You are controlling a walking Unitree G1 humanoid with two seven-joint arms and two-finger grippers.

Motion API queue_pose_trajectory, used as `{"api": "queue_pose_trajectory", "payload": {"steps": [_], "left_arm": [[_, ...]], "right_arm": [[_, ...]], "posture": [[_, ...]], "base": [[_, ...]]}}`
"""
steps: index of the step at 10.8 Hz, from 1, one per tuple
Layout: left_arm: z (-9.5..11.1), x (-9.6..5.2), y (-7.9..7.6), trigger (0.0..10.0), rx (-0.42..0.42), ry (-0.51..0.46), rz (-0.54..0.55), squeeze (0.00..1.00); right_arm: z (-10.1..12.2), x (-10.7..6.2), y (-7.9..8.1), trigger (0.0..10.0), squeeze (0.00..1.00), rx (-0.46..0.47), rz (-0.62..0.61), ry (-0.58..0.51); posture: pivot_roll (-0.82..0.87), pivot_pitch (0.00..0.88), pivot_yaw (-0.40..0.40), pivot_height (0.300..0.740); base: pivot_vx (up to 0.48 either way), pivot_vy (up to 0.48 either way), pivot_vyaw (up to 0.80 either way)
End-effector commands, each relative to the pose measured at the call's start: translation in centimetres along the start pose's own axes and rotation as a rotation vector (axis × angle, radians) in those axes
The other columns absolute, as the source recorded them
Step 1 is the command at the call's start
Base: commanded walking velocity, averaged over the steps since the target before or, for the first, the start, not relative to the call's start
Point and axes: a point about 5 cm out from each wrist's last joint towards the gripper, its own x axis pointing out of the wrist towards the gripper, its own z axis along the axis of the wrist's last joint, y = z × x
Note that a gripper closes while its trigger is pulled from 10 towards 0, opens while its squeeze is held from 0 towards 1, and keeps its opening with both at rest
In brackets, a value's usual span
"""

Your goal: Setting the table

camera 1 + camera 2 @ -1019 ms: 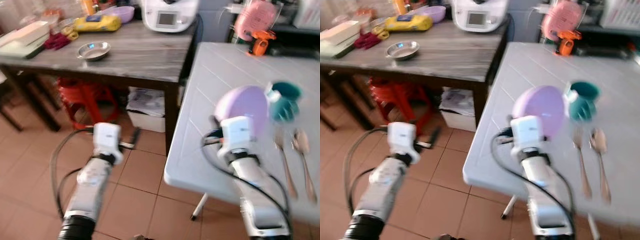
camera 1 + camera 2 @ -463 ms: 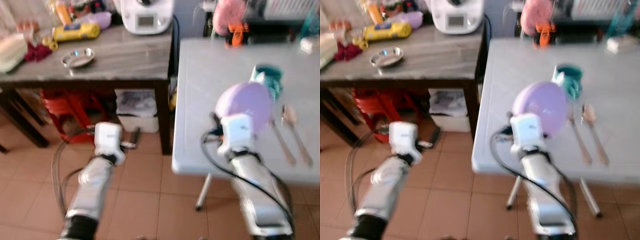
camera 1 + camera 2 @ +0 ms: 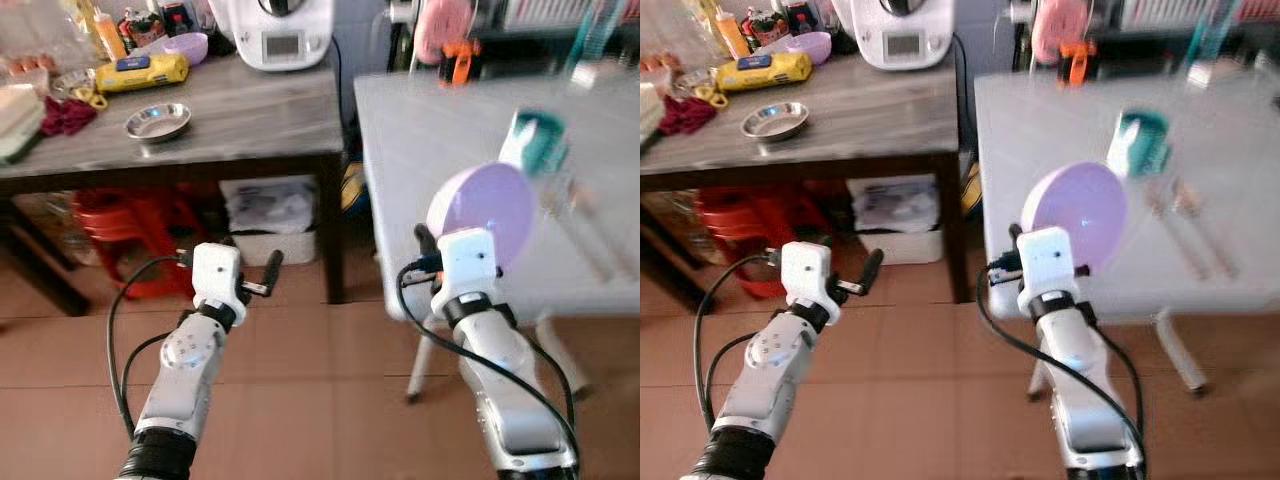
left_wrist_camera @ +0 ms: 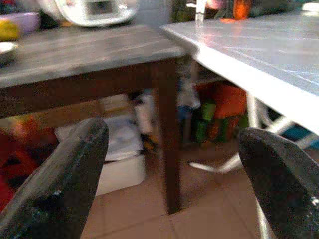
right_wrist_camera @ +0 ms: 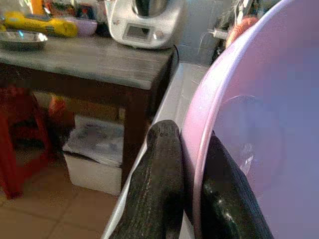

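Wooden bench (image 3: 250, 125): at 10 to 12 o'clock in the head views, carrying a steel dish (image 3: 157, 121), a yellow packet (image 3: 145, 71), a small purple bowl (image 3: 186, 47) and a white kitchen machine (image 3: 277, 30).
Under the wooden bench: a red stool (image 3: 125, 235) at 9 o'clock and a white box (image 3: 268, 215) of papers nearer the centre.
Left gripper (image 4: 172, 174): over the tiled floor (image 3: 300, 400) at 8 o'clock, fingers (image 4: 60, 184) wide apart with nothing between them.
Right gripper (image 5: 187, 194): at 3 o'clock, at the near edge of the white bench (image 3: 450, 130); its fingers (image 5: 159, 189) are clamped on the rim of the purple bowl (image 3: 485, 212).
Purple bowl: held upright on edge in the air, above the white bench's near edge.
White bench, farther back: a teal cup (image 3: 540, 143) at 2 o'clock, blurred; cutlery just beyond the bowl, too blurred to tell apart.
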Motion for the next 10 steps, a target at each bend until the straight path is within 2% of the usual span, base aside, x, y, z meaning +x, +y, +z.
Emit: {"api": "queue_pose_trajectory", "payload": {"steps": [1, 10], "left_arm": [[0.22, -0.01, 0.44, 10.0, 0.015, -0.005, 0.003, 0.0], [0.17, 0.06, 0.25, 10.0, 0.019, -0.003, 0.0, 0.0]], "right_arm": [[0.72, 0.14, 0.09, 10.0, 0.0, 0.008, -0.007, -0.032], [0.63, 0.13, 0.02, 10.0, 0.0, 0.003, -0.008, -0.039]], "posture": [[-0.1, 0.092, 0.111, 0.74], [-0.1, 0.089, 0.107, 0.74]], "base": [[0.0, 0.386, 0.0], [0.0, 0.395, 0.0]]}}
